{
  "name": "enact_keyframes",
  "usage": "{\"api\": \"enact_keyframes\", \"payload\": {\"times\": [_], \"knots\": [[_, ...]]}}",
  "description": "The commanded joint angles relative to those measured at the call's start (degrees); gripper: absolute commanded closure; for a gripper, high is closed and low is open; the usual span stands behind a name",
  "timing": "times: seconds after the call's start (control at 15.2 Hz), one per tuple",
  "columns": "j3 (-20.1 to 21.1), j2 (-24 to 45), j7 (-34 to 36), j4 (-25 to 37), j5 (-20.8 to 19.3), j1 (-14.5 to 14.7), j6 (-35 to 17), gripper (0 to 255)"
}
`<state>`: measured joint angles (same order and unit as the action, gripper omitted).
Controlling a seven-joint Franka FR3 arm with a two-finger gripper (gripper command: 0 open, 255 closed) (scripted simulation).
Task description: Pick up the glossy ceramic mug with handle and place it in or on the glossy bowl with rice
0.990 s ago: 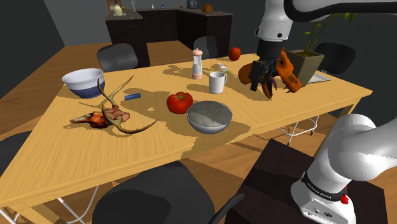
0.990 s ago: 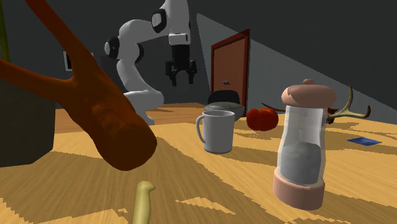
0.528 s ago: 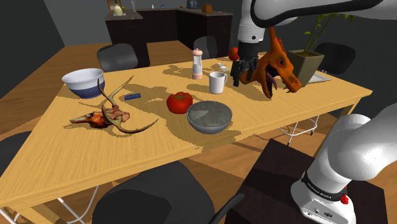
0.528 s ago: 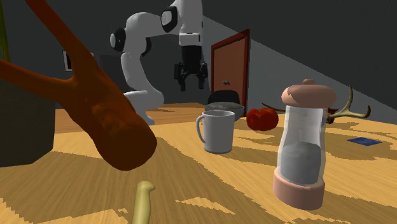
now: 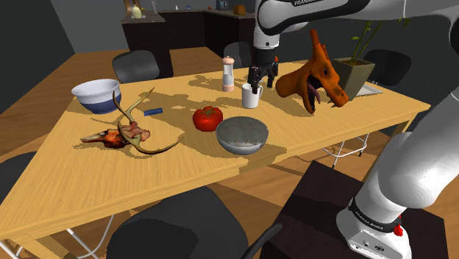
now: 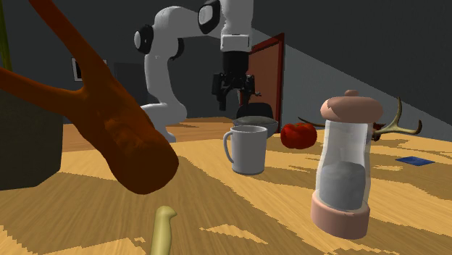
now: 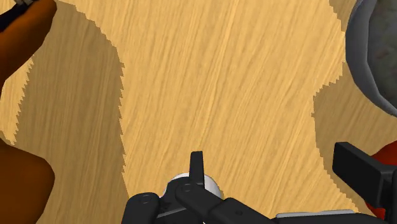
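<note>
The white mug [image 5: 251,95] stands upright on the wooden counter [image 5: 110,176], a little right of centre in the upper half of the shoulder view. In the second exterior view it sits at mid-frame [image 6: 248,149] with its handle on the left. The black gripper [image 5: 262,79] hangs over the mug with its fingers spread and nothing between them. From the second exterior view [image 6: 235,94] there is a clear gap between the fingertips and the mug's rim. The grey bowl with rice [image 5: 241,148] sits below the mug in the shoulder view, near it but apart, with pale grainy filling inside. A red tomato [image 5: 207,118] lies just beside the bowl at its upper left. A pink-capped grinder [image 5: 229,73] stands to the left of the mug, and an orange creature figure [image 5: 316,73] rears up to its right. Toward the left of the shoulder view lie a set of antlers [image 5: 125,129], a blue-banded bowl [image 5: 95,96] and a small blue card [image 5: 153,111]. The readable writing is on the arm [image 5: 294,15]: white lettering that begins "FRANKA" at the top edge of the shoulder view (the small print on the ring near the dark stand [image 5: 324,199] is too fine to make out). In the wrist view, the orange figure [image 7: 19,95] lies off to one side of the gripper and the grey bowl's wall [image 7: 375,57] to the other.
</note>
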<state>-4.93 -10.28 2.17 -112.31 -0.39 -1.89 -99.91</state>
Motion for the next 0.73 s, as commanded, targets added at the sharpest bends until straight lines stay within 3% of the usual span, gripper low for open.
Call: {"api": "enact_keyframes", "payload": {"times": [0.0, 0.46, 0.66], "knots": [[-0.2, 5.3, 0.1, 4.7, -0.2, -0.1, -0.4, 0], [-1.2, 22.1, -0.5, 23.3, -0.7, -1.2, 1.9, 0], [-1.2, 22.0, -0.5, 21.7, -0.8, -1.3, 0.3, 0]]}}
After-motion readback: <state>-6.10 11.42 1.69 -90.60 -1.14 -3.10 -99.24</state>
